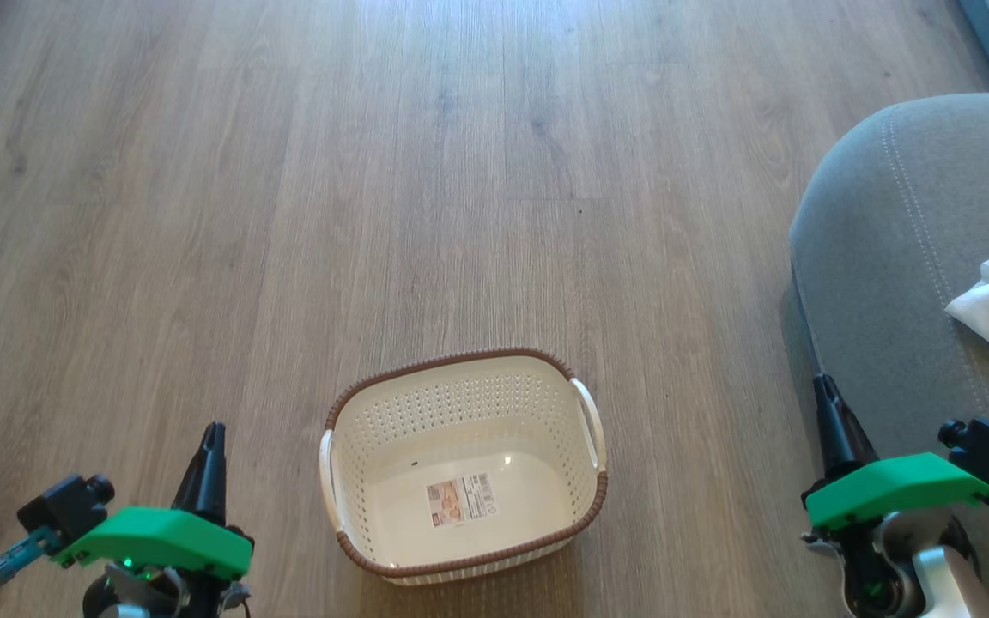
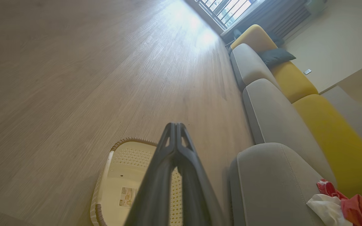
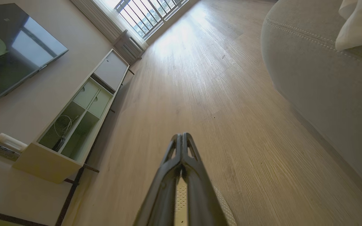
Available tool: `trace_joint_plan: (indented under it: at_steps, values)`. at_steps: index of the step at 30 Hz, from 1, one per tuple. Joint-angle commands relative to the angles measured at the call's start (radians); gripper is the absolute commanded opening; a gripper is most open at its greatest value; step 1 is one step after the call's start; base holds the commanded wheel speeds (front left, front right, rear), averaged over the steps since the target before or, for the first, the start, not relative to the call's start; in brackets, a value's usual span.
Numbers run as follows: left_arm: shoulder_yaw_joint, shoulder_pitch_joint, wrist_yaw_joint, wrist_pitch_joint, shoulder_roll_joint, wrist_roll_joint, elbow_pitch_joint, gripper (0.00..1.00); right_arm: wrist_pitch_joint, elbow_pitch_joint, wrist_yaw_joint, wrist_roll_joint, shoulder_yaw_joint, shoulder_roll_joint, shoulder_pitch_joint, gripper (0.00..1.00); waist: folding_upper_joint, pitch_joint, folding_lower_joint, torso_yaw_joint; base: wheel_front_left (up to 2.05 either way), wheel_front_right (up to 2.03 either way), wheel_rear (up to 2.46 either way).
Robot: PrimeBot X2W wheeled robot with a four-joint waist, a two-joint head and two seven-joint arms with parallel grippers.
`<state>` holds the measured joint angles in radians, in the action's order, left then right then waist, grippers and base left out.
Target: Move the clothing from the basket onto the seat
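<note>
Basket (image 1: 460, 403) stands upright on the wood floor (image 1: 288, 215), low centre in the head view, between the two arms. It has cream perforated walls, a brown rim and white handles on its short sides. Its bottom lies bare to the eye, carrying just a paper label (image 1: 460, 500) stuck near the middle.

Seat (image 1: 881, 257) takes the right edge of the head view: grey, with a rounded corner and a pale stitch line. A strip of floor lies between it and the basket.

Clothing (image 2: 357, 205) lies on the seat. The left wrist view has it as a red bunch on the cushion top, near the yellow backrest (image 2: 335, 138). It touches a white cloth (image 2: 325, 208) just beside it. The head view catches the white cloth at its right edge, with a sliver of red above. Whether the white piece belongs to a red garment, cannot tell.

Left pincer (image 1: 213, 438) sits low left in the head view. Its fingers point up the view, pressed together into one dark point, pinching nothing. It hangs over the floor just left of the basket, apart from it.

Right pincer (image 1: 822, 386) sits low right. Its fingers are likewise pressed together with nothing between, over the floor near the seat's front face. Its wrist view looks along the floor toward a window (image 3: 143, 15), with the seat to the right and a low cabinet (image 3: 83, 110) and wall TV (image 3: 11, 47) to the left.
</note>
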<state>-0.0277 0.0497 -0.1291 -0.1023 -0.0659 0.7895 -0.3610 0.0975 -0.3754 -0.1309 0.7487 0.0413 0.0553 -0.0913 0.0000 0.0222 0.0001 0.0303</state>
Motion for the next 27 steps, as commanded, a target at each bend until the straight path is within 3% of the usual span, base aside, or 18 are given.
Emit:
trace_joint_plan:
  at_steps: [1,27]
  values:
    - [-0.021,0.049,-0.001,0.006,-0.002,0.031,0.039,0.0,-0.006,0.042,0.0,0.034,0.0,0.001,-0.03,0.0,0.0,0.0,0.0,-0.001,0.0,0.0,0.0]
    - [-0.044,0.052,-0.001,0.079,0.004,0.307,0.066,0.0,-0.078,0.073,0.0,0.323,0.026,-0.001,-0.026,0.0,0.0,-0.007,0.0,-0.011,0.0,0.0,0.0]
